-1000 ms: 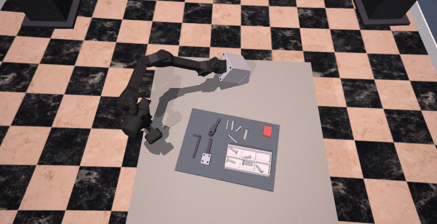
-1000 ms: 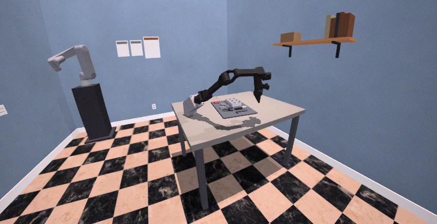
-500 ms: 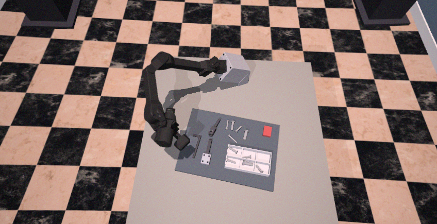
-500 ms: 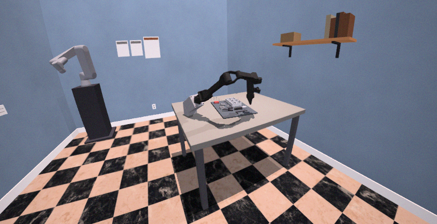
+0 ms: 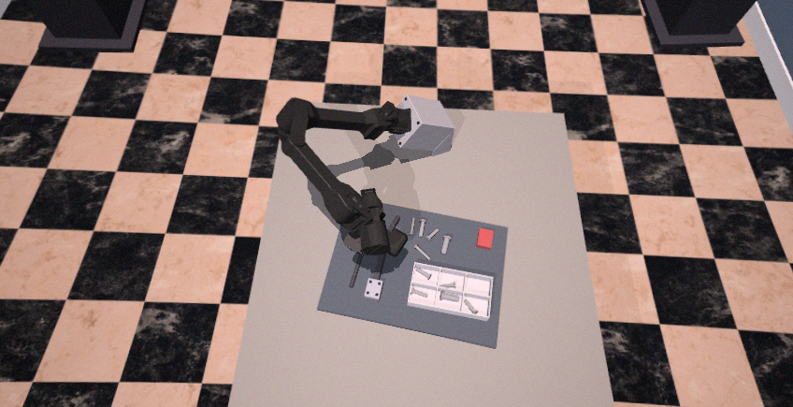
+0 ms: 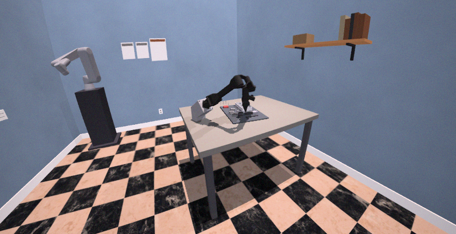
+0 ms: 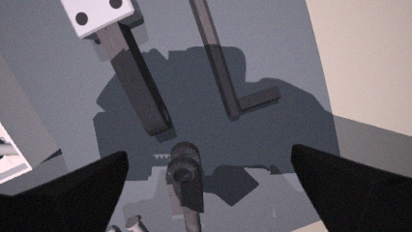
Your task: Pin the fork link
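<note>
1. On your bench [image 5: 517, 180] the mat [image 5: 355, 305] lies toward 6 o'clock.
2. On the mat, the parts box [image 5: 488, 298] sits at 4 o'clock.
3. The eye plate [image 5: 373, 288] lies at 8 o'clock, left of the box.
4. Loose pins [image 5: 445, 243] lie at 12 o'clock.

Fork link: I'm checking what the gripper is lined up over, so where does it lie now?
In the wrist view the fork link lies on the dark mat, low and centred between the open fingers, just below the eye plate's bar.
</note>
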`<state>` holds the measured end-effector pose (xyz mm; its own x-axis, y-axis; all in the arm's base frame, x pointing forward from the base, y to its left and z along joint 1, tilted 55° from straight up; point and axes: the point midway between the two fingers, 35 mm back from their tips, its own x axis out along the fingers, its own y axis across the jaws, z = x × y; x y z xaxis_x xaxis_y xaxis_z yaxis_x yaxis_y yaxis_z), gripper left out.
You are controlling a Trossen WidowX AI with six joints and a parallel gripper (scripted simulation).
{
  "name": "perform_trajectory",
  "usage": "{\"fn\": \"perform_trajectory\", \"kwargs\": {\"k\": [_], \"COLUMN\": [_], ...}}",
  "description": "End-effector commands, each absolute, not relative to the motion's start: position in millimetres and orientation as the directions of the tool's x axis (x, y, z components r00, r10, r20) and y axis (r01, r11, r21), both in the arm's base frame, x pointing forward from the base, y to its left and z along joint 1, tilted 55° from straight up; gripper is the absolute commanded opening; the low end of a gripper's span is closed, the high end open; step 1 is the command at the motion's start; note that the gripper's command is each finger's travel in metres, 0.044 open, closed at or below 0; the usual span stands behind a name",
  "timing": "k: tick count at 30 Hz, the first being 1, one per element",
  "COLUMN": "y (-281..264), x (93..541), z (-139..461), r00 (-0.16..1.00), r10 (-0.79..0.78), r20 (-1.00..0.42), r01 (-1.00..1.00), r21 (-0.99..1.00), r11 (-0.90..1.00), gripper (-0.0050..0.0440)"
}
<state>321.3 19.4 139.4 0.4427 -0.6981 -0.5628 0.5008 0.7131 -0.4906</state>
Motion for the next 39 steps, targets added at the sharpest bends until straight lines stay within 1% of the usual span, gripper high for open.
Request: {"fn": "perform_trajectory", "kwargs": {"k": [1, 6, 39], "y": [25, 25, 25], "x": [308, 298, 296], "z": [107, 90, 89], "r00": [0.451, 0.448, 0.45], "r10": [-0.687, -0.688, -0.686], "r20": [-0.57, -0.571, -0.572], "r01": [0.471, 0.456, 0.457], "r21": [-0.501, -0.515, -0.512], "r11": [0.726, 0.725, 0.727], "gripper": [0.044, 0.044, 0.044]}}
